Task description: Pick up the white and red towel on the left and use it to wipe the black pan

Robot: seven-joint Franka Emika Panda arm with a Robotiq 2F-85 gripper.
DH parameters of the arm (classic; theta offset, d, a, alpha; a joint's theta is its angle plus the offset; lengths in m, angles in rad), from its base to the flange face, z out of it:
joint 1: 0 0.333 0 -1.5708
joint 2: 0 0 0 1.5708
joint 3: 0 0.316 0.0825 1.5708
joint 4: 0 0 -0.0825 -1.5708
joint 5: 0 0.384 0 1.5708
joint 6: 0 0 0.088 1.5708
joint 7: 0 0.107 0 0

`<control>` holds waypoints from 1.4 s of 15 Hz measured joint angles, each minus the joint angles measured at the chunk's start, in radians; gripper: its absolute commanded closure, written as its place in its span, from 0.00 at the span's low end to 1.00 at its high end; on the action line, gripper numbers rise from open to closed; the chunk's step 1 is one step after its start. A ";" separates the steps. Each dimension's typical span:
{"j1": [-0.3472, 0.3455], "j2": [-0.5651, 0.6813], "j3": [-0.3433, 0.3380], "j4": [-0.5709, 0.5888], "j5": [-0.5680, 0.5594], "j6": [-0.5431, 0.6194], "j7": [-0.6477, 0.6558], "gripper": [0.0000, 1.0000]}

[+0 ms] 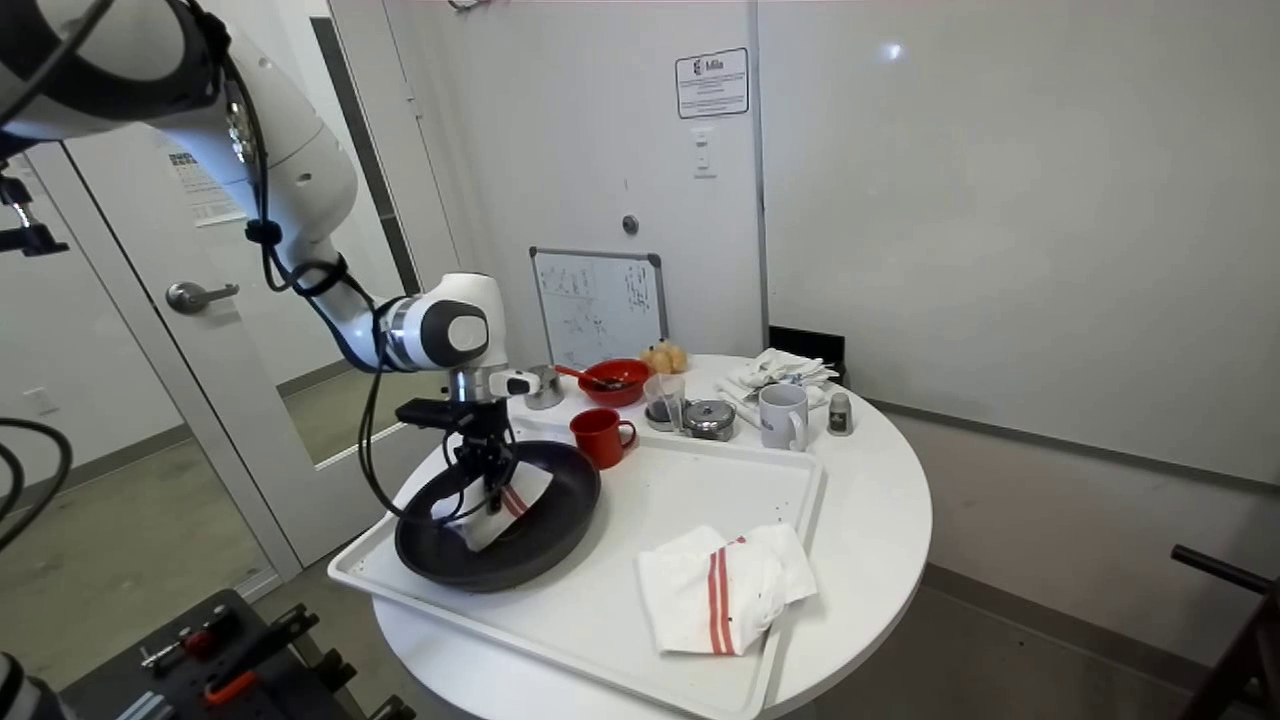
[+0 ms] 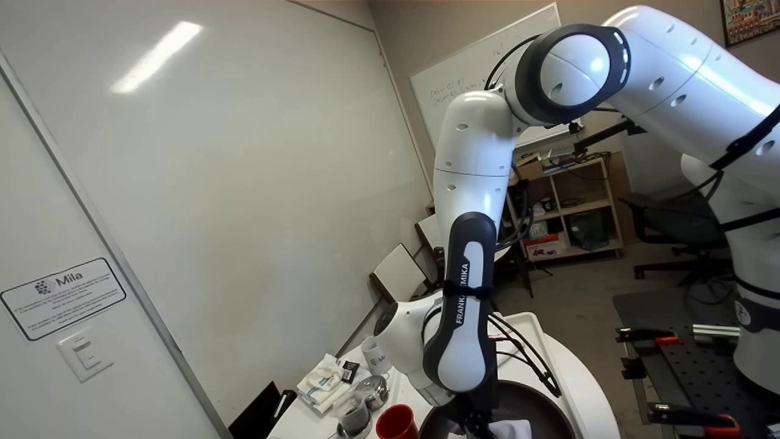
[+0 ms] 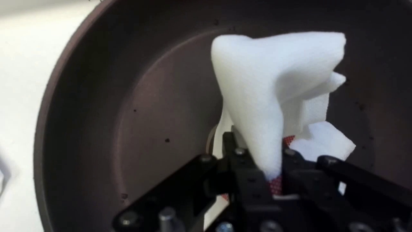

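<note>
I'm watching the claw (image 3: 259, 151), squeezed nearly closed, pinching the white and red towel (image 3: 249, 74) inside the black pan (image 3: 164, 100). The pan's round bottom is lying underneath, spreading all around, so wiping is probably needing sideways rubbing.

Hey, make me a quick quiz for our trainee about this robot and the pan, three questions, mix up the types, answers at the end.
1. Multiple choice: what do the fingers hold?
A) a white mug
B) the white and red towel
C) a steel lid

2. True or false: the red mug stands outside the black pan.

3. Fill in the colour: the white cloth lying on the tray has bold ____ stripes.

Key:
1. B
2. True
3. red
</note>
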 measured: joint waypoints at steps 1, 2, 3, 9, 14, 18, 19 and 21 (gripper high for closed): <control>0.000 0.002 0.000 0.005 0.000 -0.002 0.000 0.96; -0.001 0.006 -0.003 0.012 0.000 -0.006 0.000 0.96; -0.002 0.014 -0.008 0.024 -0.002 -0.010 0.000 0.96; -0.013 0.130 -0.043 0.146 -0.012 -0.006 0.000 0.96; -0.014 0.143 -0.044 0.177 -0.012 -0.013 0.001 0.85; -0.014 0.143 -0.044 0.178 -0.012 -0.013 0.001 0.85; -0.014 0.143 -0.044 0.178 -0.012 -0.013 0.001 0.96; -0.014 0.143 -0.044 0.177 -0.012 -0.014 0.001 0.96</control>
